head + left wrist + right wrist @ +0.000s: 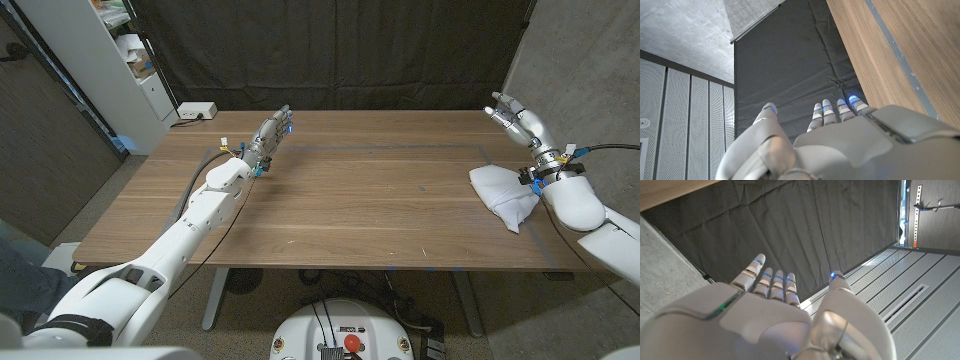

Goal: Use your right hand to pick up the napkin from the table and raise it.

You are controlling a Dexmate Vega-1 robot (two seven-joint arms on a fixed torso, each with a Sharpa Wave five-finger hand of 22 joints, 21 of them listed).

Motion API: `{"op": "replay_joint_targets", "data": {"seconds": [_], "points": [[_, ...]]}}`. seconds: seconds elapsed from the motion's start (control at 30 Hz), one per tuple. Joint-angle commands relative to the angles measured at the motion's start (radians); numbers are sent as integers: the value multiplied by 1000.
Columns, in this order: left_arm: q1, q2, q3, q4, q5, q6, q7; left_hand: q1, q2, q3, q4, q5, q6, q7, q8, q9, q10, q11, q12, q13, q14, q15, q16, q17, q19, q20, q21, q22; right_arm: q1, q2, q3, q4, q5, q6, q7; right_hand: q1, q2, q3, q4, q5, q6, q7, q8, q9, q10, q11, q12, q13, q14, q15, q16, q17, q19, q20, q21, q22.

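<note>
We are holding our right hand (517, 117) up with fingers spread and nothing in them, beyond the napkin (506, 194), which is lying near the table's (360, 210) right edge, just beside our right forearm, toward us from the hand. Our left hand (271, 132), fingers straight and empty, is resting well apart.

A white cloth napkin (505, 193), soft and loosely bunched into a rumpled, roughly triangular heap, lies on the wooden surface (360, 210) near its right edge. One pointed corner trails toward the front edge. It rests untouched, with nothing gripping it.
</note>
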Motion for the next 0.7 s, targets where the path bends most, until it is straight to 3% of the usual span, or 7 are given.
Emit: {"op": "replay_joint_targets", "data": {"seconds": [0.03,0.7], "points": [[-7,-4,2,14,-1,-5,-11,-2,11,1,-8,-2,5,3,-1,5,-3,1,2,3,-3,5,0,4,4,-1,-4,1,-24,-20,11,-21,-92,-20,-47,10,2,2,-5,-3,-2,1,0,1,-4,1,5,4,-6,-1,-6,2,-3,-3,-1,4],[-19,-5,7,29,3,2,-27,-3,13,1,-11,-2,4,1,-1,5,-2,-2,3,3,-4,3,0,3,7,-2,-14,2,-59,-39,36,-64,-184,-67,-96,11,7,1,-6,-4,-2,0,0,2,-4,-2,5,4,-7,-4,-5,3,-11,-3,0,4]]}}
